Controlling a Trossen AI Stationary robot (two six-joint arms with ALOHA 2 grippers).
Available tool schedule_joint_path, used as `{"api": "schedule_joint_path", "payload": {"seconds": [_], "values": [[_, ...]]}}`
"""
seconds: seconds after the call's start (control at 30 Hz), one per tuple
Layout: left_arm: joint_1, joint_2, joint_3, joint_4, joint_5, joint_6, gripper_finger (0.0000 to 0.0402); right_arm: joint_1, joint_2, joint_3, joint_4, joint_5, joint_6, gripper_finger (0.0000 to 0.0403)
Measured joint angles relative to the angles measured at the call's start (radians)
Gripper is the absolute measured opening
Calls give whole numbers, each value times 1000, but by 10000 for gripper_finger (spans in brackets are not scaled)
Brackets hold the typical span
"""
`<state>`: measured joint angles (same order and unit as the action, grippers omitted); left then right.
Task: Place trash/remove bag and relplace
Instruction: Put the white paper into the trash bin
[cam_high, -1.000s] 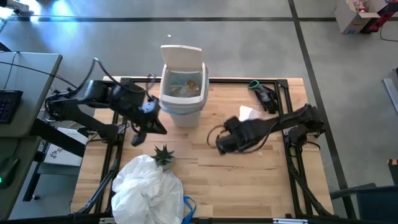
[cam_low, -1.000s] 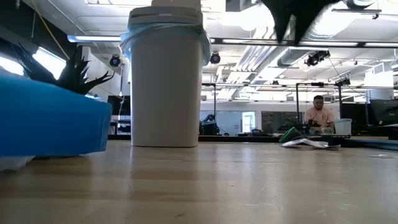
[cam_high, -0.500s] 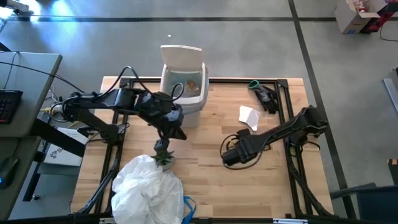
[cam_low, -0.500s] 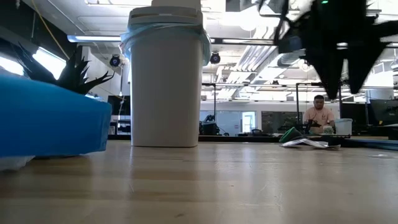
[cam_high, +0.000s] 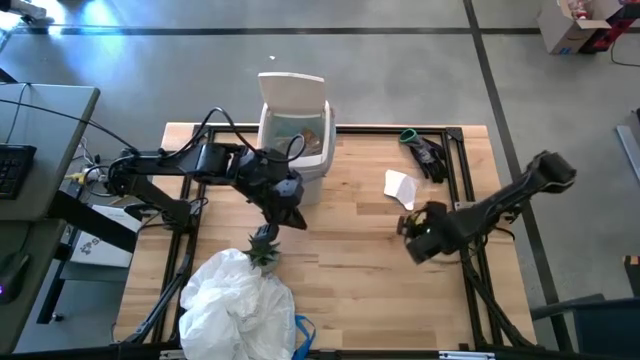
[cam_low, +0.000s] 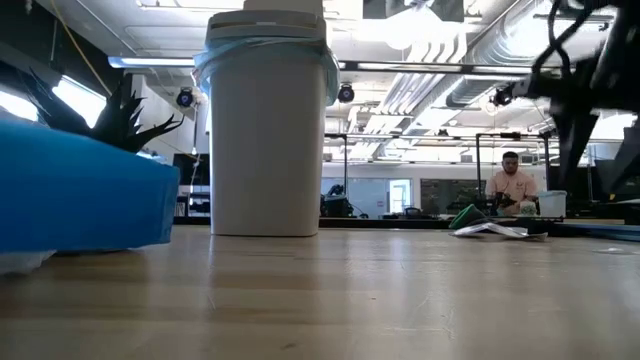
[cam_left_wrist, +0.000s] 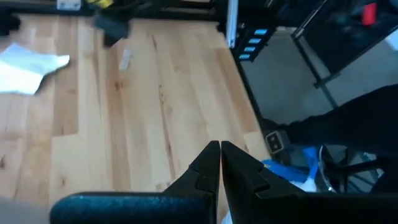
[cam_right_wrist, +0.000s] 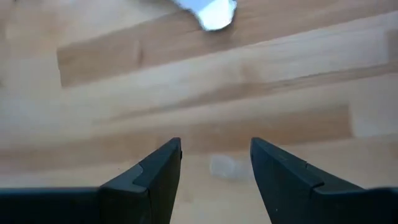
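- Right gripper: fingers apart, empty, low over bare table, near the white paper scrap; likely lining up a pickup.
- Left gripper: fingers together, empty, between white bin and potted plant.
- Blue bag lines the bin, trash inside.

No legible text, label, brand or number anywhere in view.

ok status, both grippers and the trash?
Left gripper shut, empty, above the plant. Right gripper open, empty, near white scrap. Bin lined, trash inside. Nothing blocking.
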<state>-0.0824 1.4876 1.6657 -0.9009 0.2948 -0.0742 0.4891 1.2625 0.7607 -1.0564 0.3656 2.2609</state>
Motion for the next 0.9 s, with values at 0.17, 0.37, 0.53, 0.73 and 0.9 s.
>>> {"api": "schedule_joint_path", "payload": {"seconds": [0.17,0.37,0.53,0.73,0.9], "values": [[4,0,0,17,35,-1,0,-94,-177,-209,215,31,35,181],[4,0,0,7,37,-13,0,-215,-266,-322,307,97,25,181],[4,0,0,-15,36,-19,0,-267,-270,-343,291,103,11,181],[12,0,0,-19,36,-19,0,-309,-270,-391,344,80,-28,181],[31,0,0,-19,36,-19,0,-334,-269,-451,463,79,-33,181]]}}
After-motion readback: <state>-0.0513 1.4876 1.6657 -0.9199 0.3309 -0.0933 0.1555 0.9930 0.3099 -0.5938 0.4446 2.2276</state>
